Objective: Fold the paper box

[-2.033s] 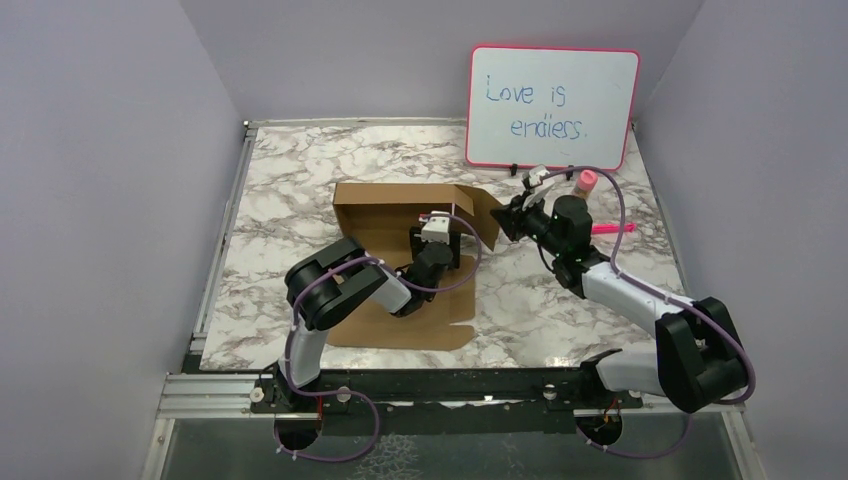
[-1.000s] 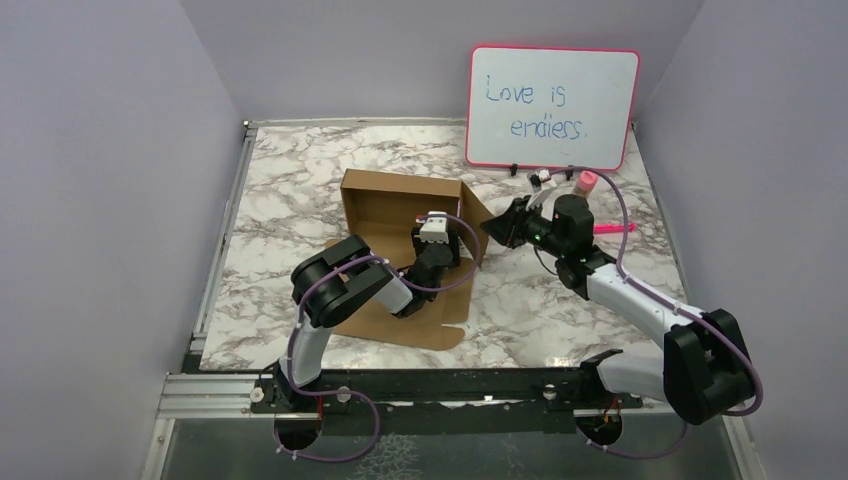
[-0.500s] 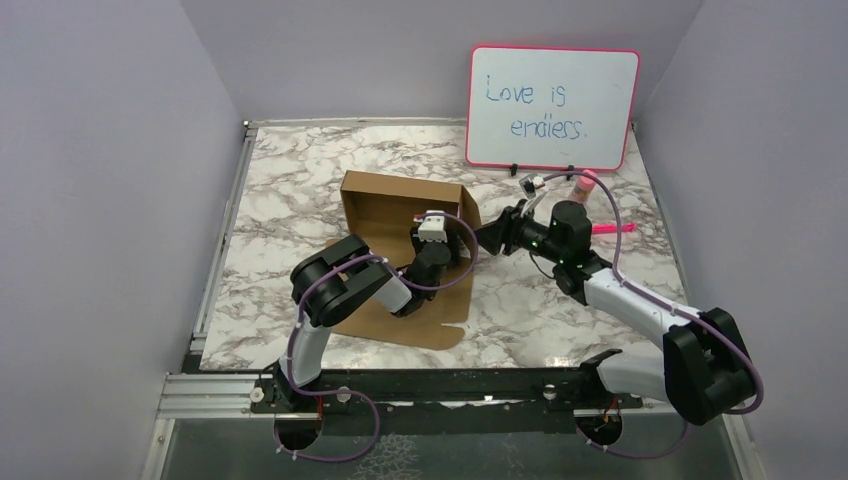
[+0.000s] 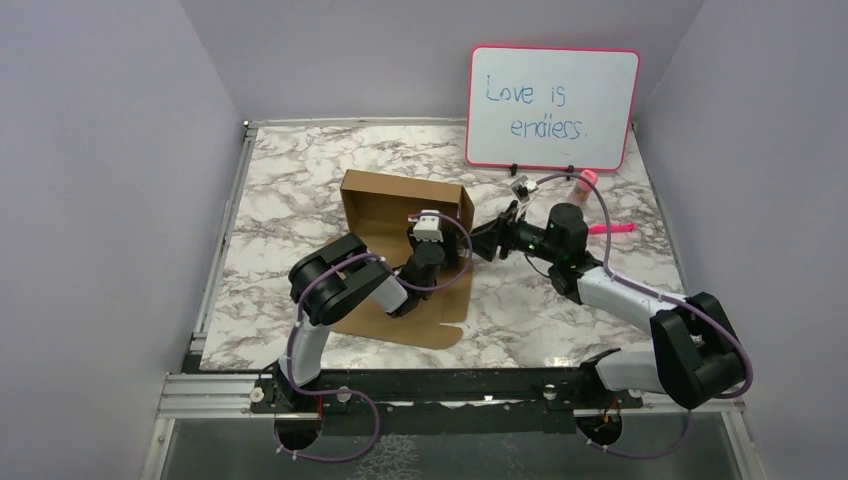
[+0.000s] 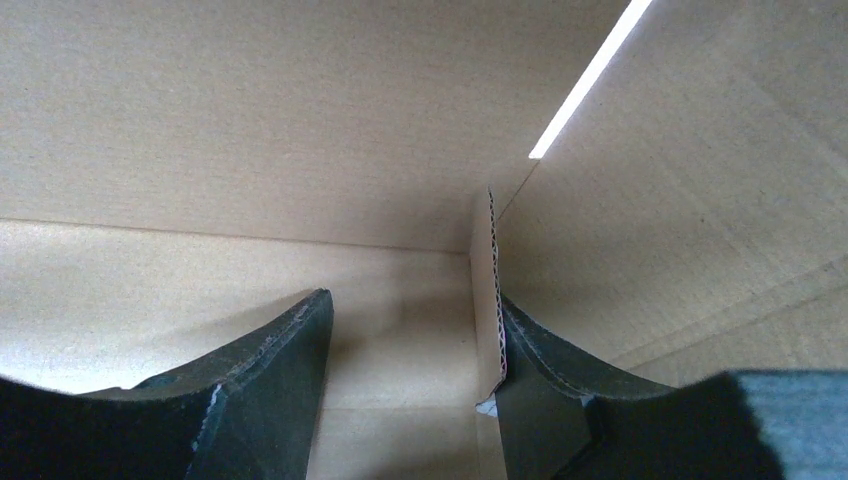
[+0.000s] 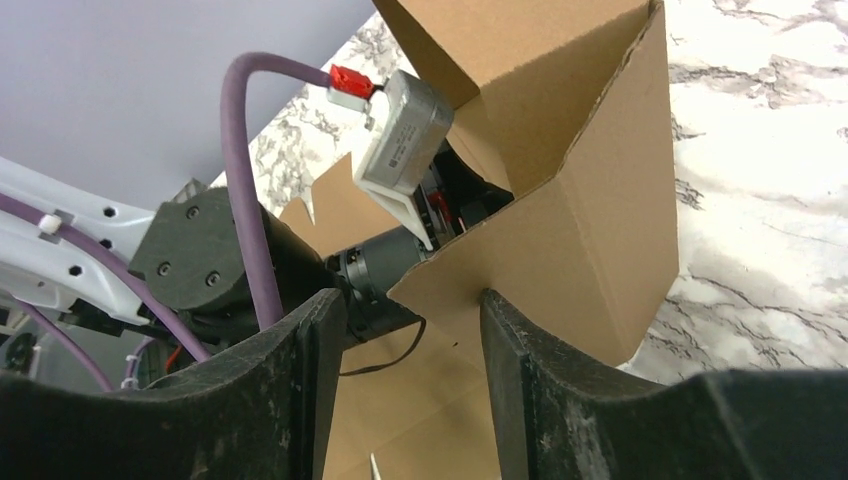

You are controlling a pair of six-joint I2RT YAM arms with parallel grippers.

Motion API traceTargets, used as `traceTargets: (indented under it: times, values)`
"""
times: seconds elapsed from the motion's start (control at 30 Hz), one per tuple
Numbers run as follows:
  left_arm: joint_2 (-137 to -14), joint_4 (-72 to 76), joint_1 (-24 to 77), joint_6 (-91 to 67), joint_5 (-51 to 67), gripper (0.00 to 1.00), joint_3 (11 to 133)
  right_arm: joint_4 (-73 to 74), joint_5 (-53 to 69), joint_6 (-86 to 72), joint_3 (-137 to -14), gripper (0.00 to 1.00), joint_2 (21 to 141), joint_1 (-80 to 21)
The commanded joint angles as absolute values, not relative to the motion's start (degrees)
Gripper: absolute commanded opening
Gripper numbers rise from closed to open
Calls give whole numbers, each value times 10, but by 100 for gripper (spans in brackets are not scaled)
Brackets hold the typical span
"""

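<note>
1. My left tool (image 5: 410,300) sits inside the box (image 4: 395,195), jaws apart and gripping nothing. One finger leans on an inner flap edge, I judge to keep that wall standing.
2. My right tool (image 6: 415,300), spread and empty, straddles the side wall's corner from outside, seemingly to brace it, though contact is hard to tell.
3. The half-formed box rests on the table (image 4: 290,180).
</note>
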State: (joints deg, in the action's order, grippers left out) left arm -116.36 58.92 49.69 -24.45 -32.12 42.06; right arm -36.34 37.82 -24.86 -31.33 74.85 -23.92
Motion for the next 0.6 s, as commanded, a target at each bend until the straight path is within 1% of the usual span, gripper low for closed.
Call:
traceTargets:
  times: [0.0,0.3,0.57]
  values:
    - [-1155,562,493,-255,-288,58,398,-362,362,-208,-297,58,732,-242]
    - [-1143,569,494,-256,-273,59,396,-298,286,-156,-296,68,663,-241]
    - [-1133,571,493,-257,-271,60,394,-274,210,-134,-289,70,619,-241]
